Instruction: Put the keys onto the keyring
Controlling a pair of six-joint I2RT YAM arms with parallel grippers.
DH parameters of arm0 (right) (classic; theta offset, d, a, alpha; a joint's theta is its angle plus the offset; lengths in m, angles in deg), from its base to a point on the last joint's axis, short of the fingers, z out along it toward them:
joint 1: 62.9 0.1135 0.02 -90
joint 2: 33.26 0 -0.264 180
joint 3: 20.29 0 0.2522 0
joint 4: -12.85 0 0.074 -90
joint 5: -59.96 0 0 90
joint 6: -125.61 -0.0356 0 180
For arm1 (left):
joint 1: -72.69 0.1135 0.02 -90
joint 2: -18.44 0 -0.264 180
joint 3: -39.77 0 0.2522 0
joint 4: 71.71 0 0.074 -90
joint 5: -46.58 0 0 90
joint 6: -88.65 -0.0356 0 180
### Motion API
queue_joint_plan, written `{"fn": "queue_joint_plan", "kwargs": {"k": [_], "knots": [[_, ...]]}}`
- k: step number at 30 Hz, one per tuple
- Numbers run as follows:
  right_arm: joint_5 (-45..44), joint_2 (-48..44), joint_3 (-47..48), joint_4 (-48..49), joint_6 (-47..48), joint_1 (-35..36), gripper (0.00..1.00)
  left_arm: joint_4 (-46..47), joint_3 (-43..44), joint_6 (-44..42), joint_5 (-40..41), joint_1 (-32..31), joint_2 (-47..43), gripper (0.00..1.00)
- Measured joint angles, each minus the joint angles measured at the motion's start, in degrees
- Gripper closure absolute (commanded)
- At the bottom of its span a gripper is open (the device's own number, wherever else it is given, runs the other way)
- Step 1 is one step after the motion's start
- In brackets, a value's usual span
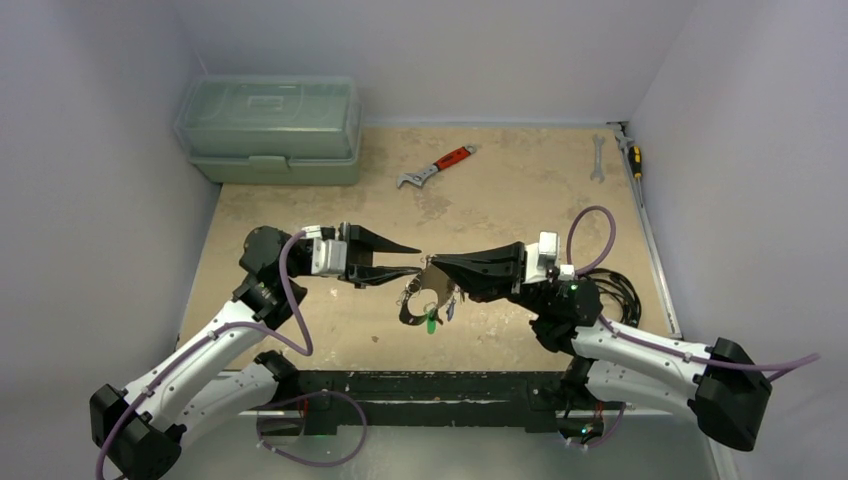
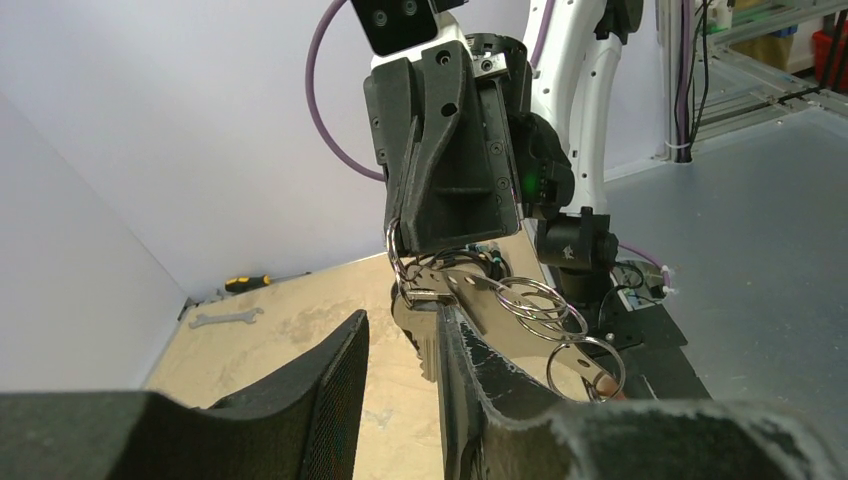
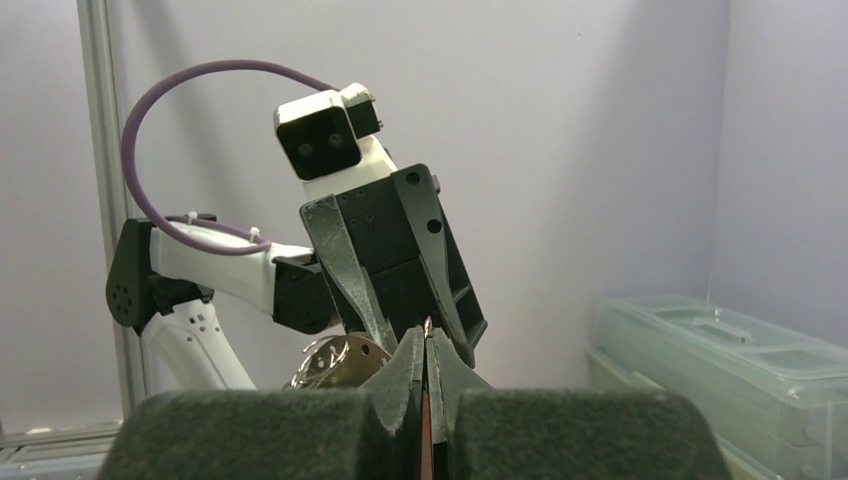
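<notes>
Top view: left gripper [image 1: 414,259], jaws apart; right gripper [image 1: 428,263] clenched on keyring [image 1: 415,300], keys [image 1: 430,322] dangling above table [image 1: 520,200].
Left wrist: key blade [image 2: 426,345] beyond fingertips [image 2: 310,400] (not visibly pinched).
Right wrist: fingers [image 3: 405,375] sealed.
Advice: square blade flat before closing.

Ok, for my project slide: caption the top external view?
Right end effector holds dangling keys over the table; open left end effector faces it.

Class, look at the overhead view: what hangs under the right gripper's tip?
Keys with a green tag dangle there, above the table. What exactly the right gripper pinches is covered by its fingers.
</notes>
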Motion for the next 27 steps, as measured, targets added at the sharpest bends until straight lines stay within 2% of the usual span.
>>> {"fn": "queue_joint_plan", "kwargs": {"k": [13,16,20,27], "knots": [[0.5,1.5,0.3,-0.1,-0.4,0.0,1.00,0.0,0.0,0.4,-0.4,0.0,0.5,0.73],[0.7,1.7,0.3,-0.1,-0.5,0.0,1.00,0.0,0.0,0.4,-0.4,0.0,0.5,0.82],[1.0,2.0,0.3,-0.1,-0.6,0.0,1.00,0.0,0.0,0.4,-0.4,0.0,0.5,0.99],[1.2,2.0,0.3,-0.1,-0.8,0.0,1.00,-0.6,0.0,0.0,-0.3,0.0,0.5,1.00]]}}
